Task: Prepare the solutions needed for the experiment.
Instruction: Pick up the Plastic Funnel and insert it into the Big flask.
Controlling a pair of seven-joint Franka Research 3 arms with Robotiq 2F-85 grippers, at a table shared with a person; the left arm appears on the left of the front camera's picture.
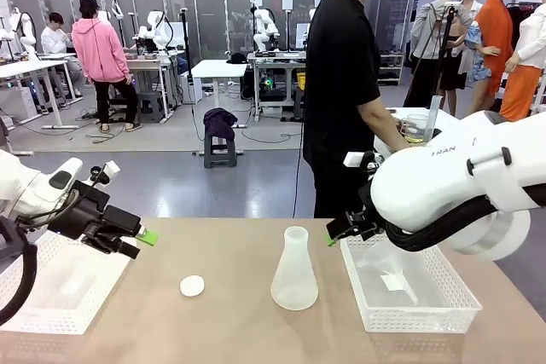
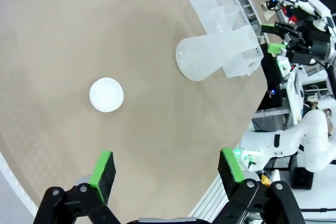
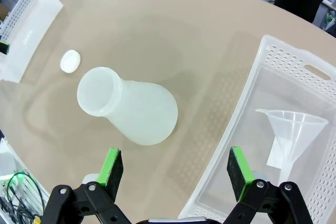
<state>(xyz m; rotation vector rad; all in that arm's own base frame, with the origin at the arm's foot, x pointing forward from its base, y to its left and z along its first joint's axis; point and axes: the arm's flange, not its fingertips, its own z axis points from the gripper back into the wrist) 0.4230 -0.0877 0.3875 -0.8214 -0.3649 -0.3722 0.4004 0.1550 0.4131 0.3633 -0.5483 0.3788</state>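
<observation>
The solution (image 1: pixel 415 136), a shallow pale yellow layer, is seen in a clear container (image 1: pixel 415 124) at the far right, beyond the table's far edge and close by the person's hand (image 1: pixel 399 141); whether it is held or set down cannot be told. Nearer, a translucent flask (image 1: pixel 294 272) is stood upright at the middle of the tan table (image 1: pixel 230 321). A small round white cap (image 1: pixel 192 286) is laid flat to the flask's left, apart from it. The right basket (image 1: pixel 409 300), white and perforated, is placed just right of the flask, and a clear funnel (image 3: pixel 294 127) is seen inside it. The left basket (image 1: pixel 47 296), also white, is set at the near left edge. The right gripper (image 1: pixel 334 233) is held above the right basket's far left corner, jaws spread wide, nothing gripped. The left gripper (image 1: pixel 136 243) is held over the left basket's far right edge, jaws likewise spread wide and empty; its green pads (image 2: pixel 103 169) are seen with bare table between them
</observation>
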